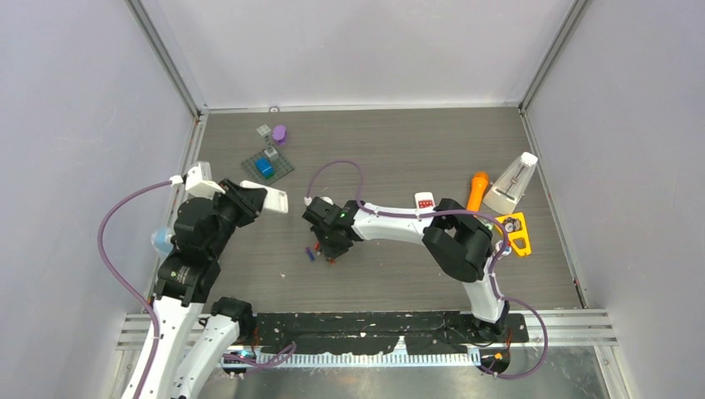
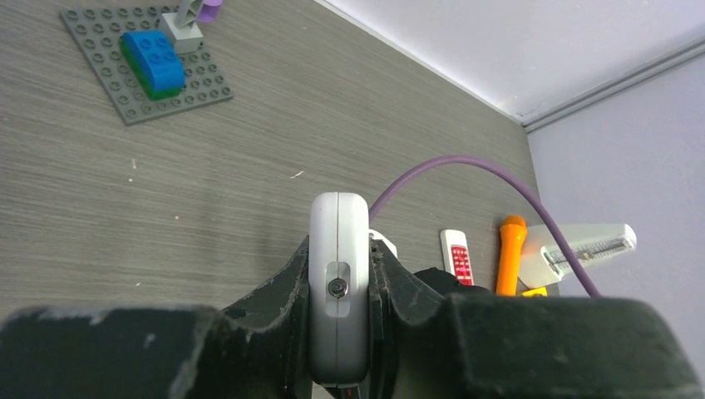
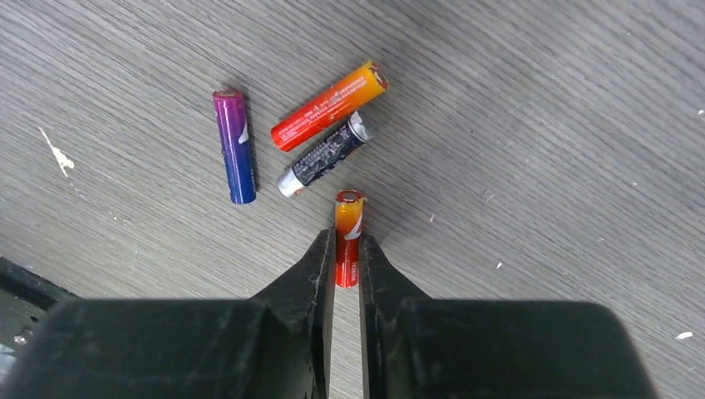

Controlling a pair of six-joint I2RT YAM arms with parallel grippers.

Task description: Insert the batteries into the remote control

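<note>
You have a grey wood-grain table [image 1: 399, 150] in front of you, closed in by pale walls on three sides.

On your left, the left gripper [image 2: 339, 274] is clamped on the white remote control [image 2: 338, 241]. It holds the remote on edge, with a finger pressed against each broad face and the narrow end with its small screw facing the wrist camera. From above, the remote [image 1: 274, 200] juts out of the left gripper [image 1: 249, 199], pointing toward the middle of the table.

Beyond it, toward the back wall, a grey studded baseplate [image 2: 199, 87] carries a blue brick [image 2: 154, 60], and a purple piece [image 1: 279, 133] sits just past its far corner.

At the centre, the right gripper [image 3: 345, 241] is down at the table among the batteries. Its fingers are pinched on the orange battery [image 3: 347, 218], which runs lengthwise between them with its capped end sticking out ahead. From this angle I can't tell whether that battery has left the table.

Just ahead, the black-and-silver battery [image 3: 324, 154] and the red-orange battery [image 3: 330, 106] lie side by side, roughly parallel and almost touching. The purple-blue battery [image 3: 235, 145] lies apart, to the left in the wrist view.

On your right sit a small white keypad with red buttons [image 1: 425, 201], an orange torch-shaped object [image 1: 477, 189], a white metronome [image 1: 511, 184] and a yellow tool [image 1: 515, 233].
</note>
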